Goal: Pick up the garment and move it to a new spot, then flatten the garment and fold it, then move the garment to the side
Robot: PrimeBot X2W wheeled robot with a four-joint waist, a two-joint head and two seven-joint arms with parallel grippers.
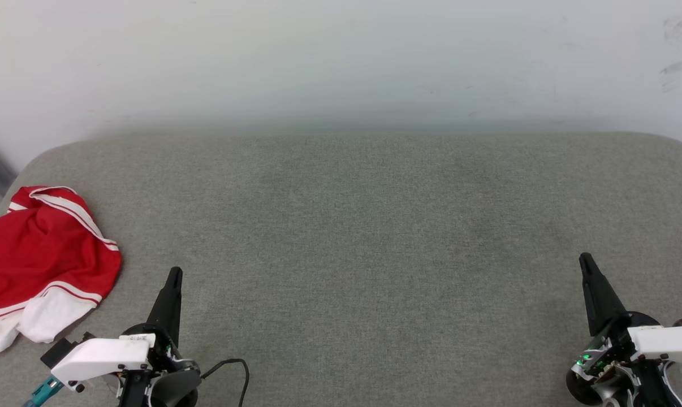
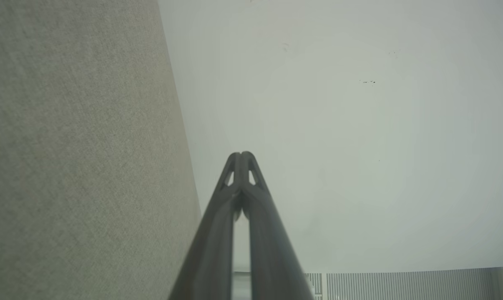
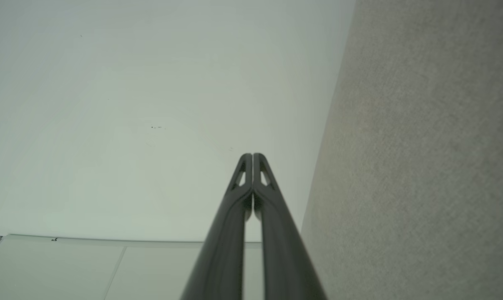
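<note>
Currently the garment (image 1: 41, 260) lies crumpled at the left end of the cushion (image 1: 375, 226). Its red body is bunched, and the white panel and stripe trim are turned toward the near side. It runs past the left edge of my head view, so I can't tell how much hangs over. I judge the task not yet begun: the garment is neither moved nor flattened.

My left gripper (image 1: 175, 275) sits near left, just right of the heap and apart from it, fingers clenched on nothing and aimed at the far wall (image 1: 341, 56). My right gripper (image 1: 585, 260) sits near right, well apart from the garment, likewise pressed closed and bare.

I read both as parked raised at the near edge, which leaves the cushion's middle as the new spot. The left is closest, so I'd reach with it first, and it must release its jaws before biting cloth.
</note>
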